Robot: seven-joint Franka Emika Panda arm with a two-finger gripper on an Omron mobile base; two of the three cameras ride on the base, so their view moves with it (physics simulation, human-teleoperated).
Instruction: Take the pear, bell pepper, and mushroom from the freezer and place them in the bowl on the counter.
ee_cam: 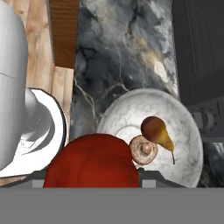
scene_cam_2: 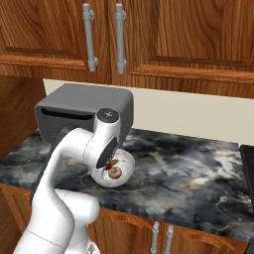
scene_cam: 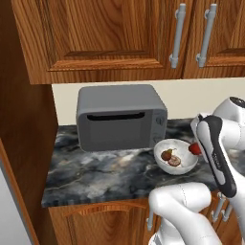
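The white speckled bowl (scene_cam: 184, 166) (scene_cam_2: 126, 161) (ee_cam: 186, 127) stands on the dark marbled counter (scene_cam: 95, 167) to the right of the microwave. Inside it lie a brown-yellow pear (scene_cam: 166, 154) (ee_cam: 156, 131) and a tan mushroom (scene_cam: 174, 161) (ee_cam: 144, 150). My gripper (scene_cam: 195, 148) hangs at the bowl's right rim in the left base view and is shut on the glossy red bell pepper (scene_cam: 194, 149) (scene_cam_2: 105, 166) (ee_cam: 92, 162). In the hand view the pepper covers the fingertips and sits just over the bowl's near edge. The freezer is out of view.
A grey microwave (scene_cam: 119, 117) (scene_cam_2: 84, 111) stands on the counter just behind and left of the bowl. Wooden wall cabinets with grey handles (scene_cam: 178, 33) hang above. A wooden side panel (scene_cam: 24, 143) closes the counter's left end. Marbled worktop (scene_cam_2: 188, 168) stretches on beyond the bowl.
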